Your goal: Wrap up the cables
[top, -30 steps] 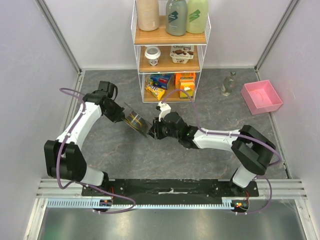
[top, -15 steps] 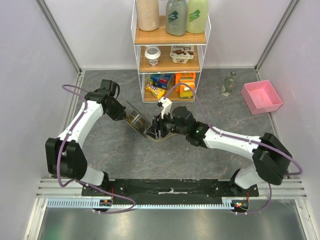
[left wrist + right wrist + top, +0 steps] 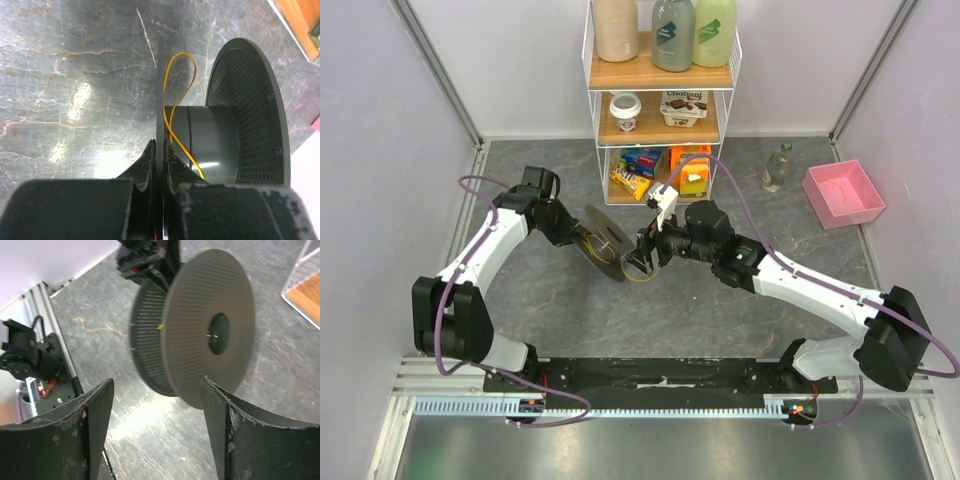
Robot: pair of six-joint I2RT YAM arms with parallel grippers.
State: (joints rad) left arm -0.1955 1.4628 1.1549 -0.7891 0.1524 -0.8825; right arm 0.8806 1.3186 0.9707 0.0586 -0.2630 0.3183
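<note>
The dark grey spool [image 3: 606,246] hangs above the table's middle. My left gripper [image 3: 577,234] is shut on it. In the left wrist view the fingers [image 3: 160,150] pinch the spool's thin near flange [image 3: 160,90] edge-on. The yellow cable [image 3: 173,100] loops over the grey hub [image 3: 212,145] between the two flanges. My right gripper [image 3: 643,257] is open just right of the spool. In the right wrist view the gripper [image 3: 157,395] is empty, with the spool's perforated face [image 3: 210,335] ahead of it. A faint cable loop [image 3: 640,276] hangs below the spool.
A white wire shelf rack [image 3: 660,100] with bottles, yoghurt cups and snack boxes stands at the back centre. A pink bin [image 3: 843,193] and a small glass bottle [image 3: 777,168] sit at the back right. Walls close both sides.
The right arm has stretched out, its elbow swinging right, and its gripper has shifted slightly right of the spool. The left arm has turned the spool, showing more of its flat face.
</note>
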